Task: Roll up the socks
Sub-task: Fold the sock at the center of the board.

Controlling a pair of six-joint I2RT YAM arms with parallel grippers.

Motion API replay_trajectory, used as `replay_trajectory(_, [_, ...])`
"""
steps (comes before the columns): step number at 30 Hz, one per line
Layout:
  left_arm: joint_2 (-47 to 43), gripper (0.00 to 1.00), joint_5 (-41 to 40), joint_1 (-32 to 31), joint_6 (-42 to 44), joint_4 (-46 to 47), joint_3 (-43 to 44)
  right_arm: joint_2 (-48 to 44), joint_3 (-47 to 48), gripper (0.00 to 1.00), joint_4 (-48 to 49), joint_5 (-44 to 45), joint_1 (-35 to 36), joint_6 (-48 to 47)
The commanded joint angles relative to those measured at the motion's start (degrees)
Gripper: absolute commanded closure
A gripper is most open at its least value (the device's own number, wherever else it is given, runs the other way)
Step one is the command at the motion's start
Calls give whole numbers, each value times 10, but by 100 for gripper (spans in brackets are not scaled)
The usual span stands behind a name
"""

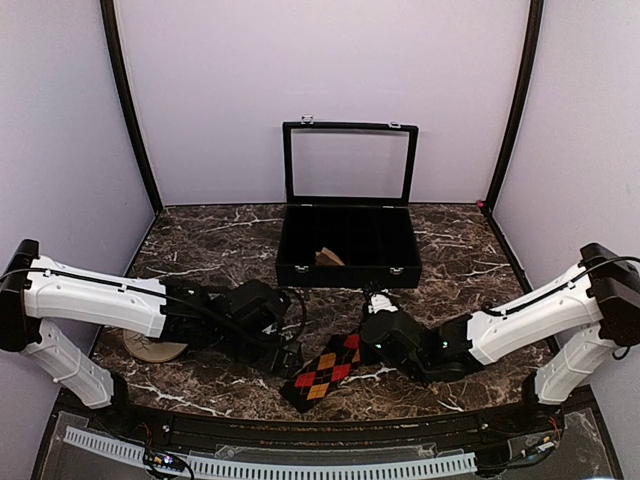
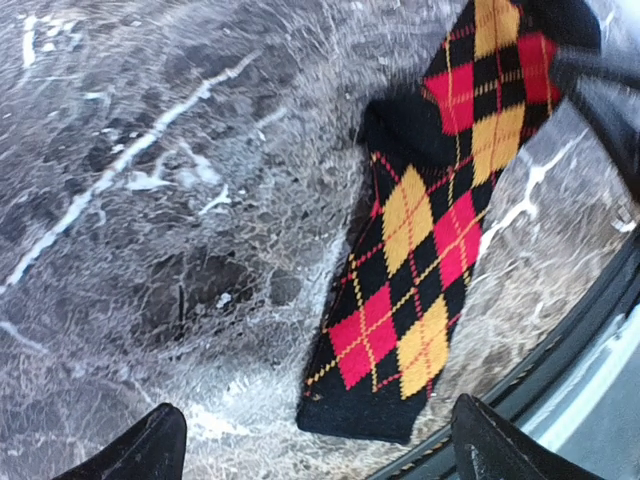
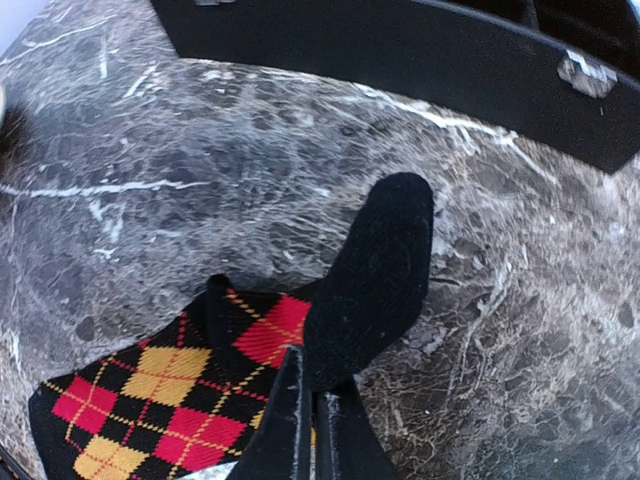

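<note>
Currently my left jaws hang wide apart over the near end of the argyle sock [image 1: 325,372], flat on the desk [image 1: 200,240] by its front edge; my right jaws are together at its black foot. The tan round disc lies apart under my left arm [image 1: 95,295], so rolling now leaves no sock out.

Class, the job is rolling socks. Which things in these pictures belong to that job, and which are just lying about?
Belong to the job:
argyle sock

Just lying about:
black compartment case, lid open, behind the sock
tan round disc, partly under the left arm
</note>
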Motion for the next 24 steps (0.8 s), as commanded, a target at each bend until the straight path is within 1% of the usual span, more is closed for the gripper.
replay_trajectory(1, [-42,5,-5,12,-54,-33,-11,5,28,100,9,50,33,-82])
replay_trajectory(8, [-72,5,-25,25,-96,-90,-8,26,59,99,26,49,96,-175])
replay_trajectory(15, [-105,5,-42,29,-121,-121,-10,93,110,97,6,58,172,-241])
replay_trajectory(20, [-115,5,-43,32,-120,-129,-9,137,138,96,-13,60,201,-255])
replay_trajectory(24, [-121,5,-38,32,-119,-124,-15,169,158,93,-50,68,210,-238])
